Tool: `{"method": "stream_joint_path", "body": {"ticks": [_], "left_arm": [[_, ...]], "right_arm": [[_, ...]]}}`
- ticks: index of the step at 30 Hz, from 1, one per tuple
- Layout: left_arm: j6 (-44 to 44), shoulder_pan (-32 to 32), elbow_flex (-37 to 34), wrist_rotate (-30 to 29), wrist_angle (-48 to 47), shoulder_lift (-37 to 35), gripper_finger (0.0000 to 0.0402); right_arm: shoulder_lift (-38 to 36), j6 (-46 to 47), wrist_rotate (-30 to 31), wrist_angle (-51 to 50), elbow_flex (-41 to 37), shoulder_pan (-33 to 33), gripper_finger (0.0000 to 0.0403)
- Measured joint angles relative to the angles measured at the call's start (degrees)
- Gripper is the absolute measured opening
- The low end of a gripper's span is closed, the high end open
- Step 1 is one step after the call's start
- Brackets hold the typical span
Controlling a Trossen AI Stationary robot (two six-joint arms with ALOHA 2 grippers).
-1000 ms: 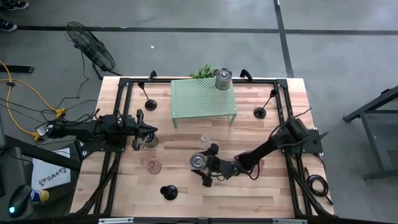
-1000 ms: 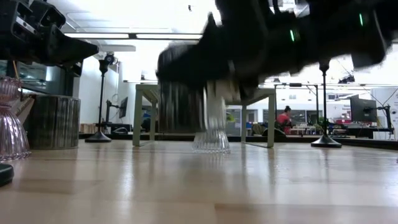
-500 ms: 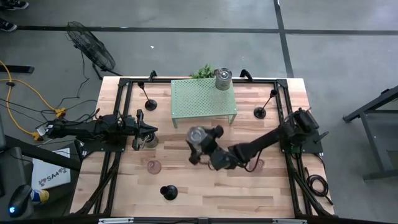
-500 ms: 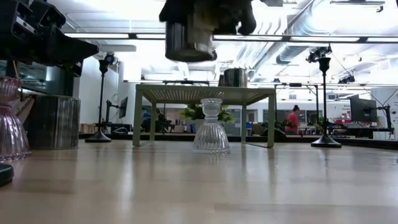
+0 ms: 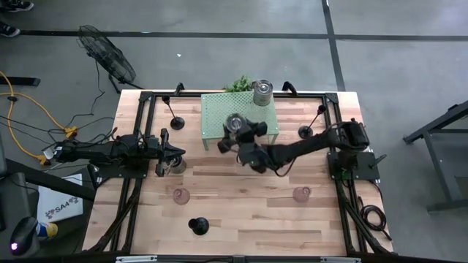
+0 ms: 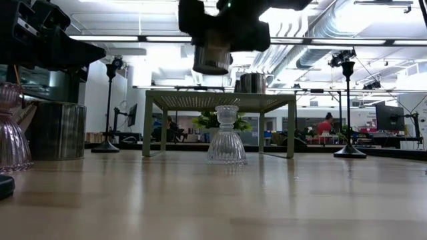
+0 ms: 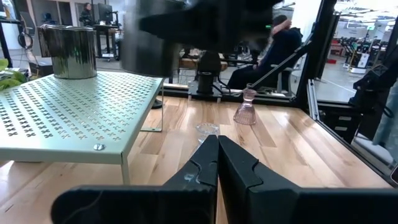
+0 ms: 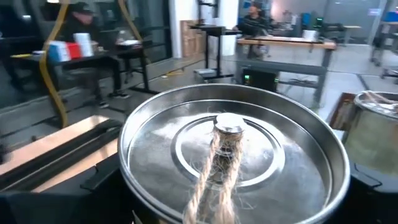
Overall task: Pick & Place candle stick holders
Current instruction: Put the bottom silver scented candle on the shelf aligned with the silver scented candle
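Observation:
My right gripper [image 5: 238, 131] is shut on a shiny silver cup [image 5: 235, 123] with a twine wick inside [image 8: 214, 155], holding it in the air above the pale green rack [image 5: 219, 109]. A second silver cup [image 5: 262, 92] stands on the rack's far right corner. A clear glass holder [image 6: 226, 135] stands on the table in front of the rack. My left gripper [image 5: 180, 153] stays shut at the left side, next to another silver cup [image 5: 175, 166]. Two pink holders [image 5: 180, 195] [image 5: 300, 193] and three black slim-stemmed ones [image 5: 198, 225] [image 5: 175, 121] [image 5: 307, 130] stand on the table. My right gripper has the silver cup's round side wall [image 8: 129, 180] between its two fingers, one on each side. The fingers [image 8: 102, 183] come in level from the table's right side. The cup hangs upright, mouth up, lifted clear above the rack.
A leafy green plant [image 5: 239, 84] sits behind the rack's far edge. A black frame [image 5: 146, 102] runs round the table's sides. Bare wood [image 5: 241, 212] lies across the near middle of the table.
My right gripper has risen and swung toward the far edge, carrying the silver cup from low over the near middle of the table to above the green rack, and it has turned as it went. The cup has stayed upright.

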Motion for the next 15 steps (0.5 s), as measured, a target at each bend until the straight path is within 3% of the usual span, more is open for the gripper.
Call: {"method": "stream_joint_path", "body": {"ticks": [6,15], "left_arm": [[0.01,0.01,0.00,0.00,0.01,0.00,0.0000],[0.01,0.00,0.00,0.02,0.01,0.00,0.0000]], "right_arm": [[0.00,1.39,-0.61,-1.96,0.00,-5.68,0.0344],[1.55,12.42,-3.84,-7.30,-0.07,-12.69,0.0349]]}}
